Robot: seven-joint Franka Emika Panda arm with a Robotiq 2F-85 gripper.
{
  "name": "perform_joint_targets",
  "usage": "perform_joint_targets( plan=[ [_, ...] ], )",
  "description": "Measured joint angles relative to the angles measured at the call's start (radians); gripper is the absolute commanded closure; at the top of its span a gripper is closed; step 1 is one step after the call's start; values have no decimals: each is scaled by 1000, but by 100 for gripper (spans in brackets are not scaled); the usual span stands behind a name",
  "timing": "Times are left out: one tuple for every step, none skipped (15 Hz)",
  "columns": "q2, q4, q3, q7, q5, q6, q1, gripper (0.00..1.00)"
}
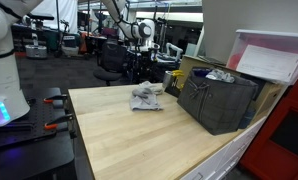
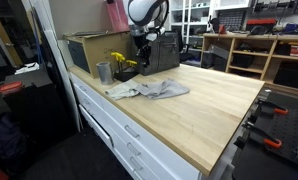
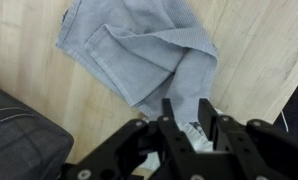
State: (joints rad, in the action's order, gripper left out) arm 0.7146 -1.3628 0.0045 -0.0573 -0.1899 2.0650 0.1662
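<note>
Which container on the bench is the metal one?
The small silver metal cup, shiny and standing just beside the crumpled grey cloth. The dark grey fabric bin and brown cardboard box are much bigger and dull.

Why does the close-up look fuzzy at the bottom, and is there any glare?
Wrist view: the end effector is dark and blurred, the grey cloth sharp; in both exterior views: soft, even light on the wooden tabletop, no harsh glare.

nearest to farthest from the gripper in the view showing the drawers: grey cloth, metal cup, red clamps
1. grey cloth, just below the gripper
2. metal cup, beside the cloth by the table edge
3. red clamps, beside the table's near end
</note>
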Motion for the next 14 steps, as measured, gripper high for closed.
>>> perform_joint_targets(
  plan=[
    [-1,7,-1,-1,0,-1,-9,27],
    [-4,12,-2,-1,5,-1,-25,21],
    [-8,18,-5,0,15,-1,-47,12],
    [-13,21,-9,1,35,-2,-77,6],
    [-16,22,-13,1,58,-4,-110,1],
    [-17,22,-19,1,82,-5,-147,0],
    [-16,20,-25,0,105,-6,-186,0],
    [-14,18,-28,-3,129,-7,-224,0],
    [-9,14,-29,-14,156,-8,-262,0],
    [-1,8,-29,-24,185,-8,-296,0],
    [9,3,-29,-38,214,-8,-326,0],
    [21,0,-27,-48,242,-9,-351,0],
    [35,-4,-26,-58,267,-9,-370,0],
    [48,-9,-23,-64,291,-9,-384,0]
  ],
)
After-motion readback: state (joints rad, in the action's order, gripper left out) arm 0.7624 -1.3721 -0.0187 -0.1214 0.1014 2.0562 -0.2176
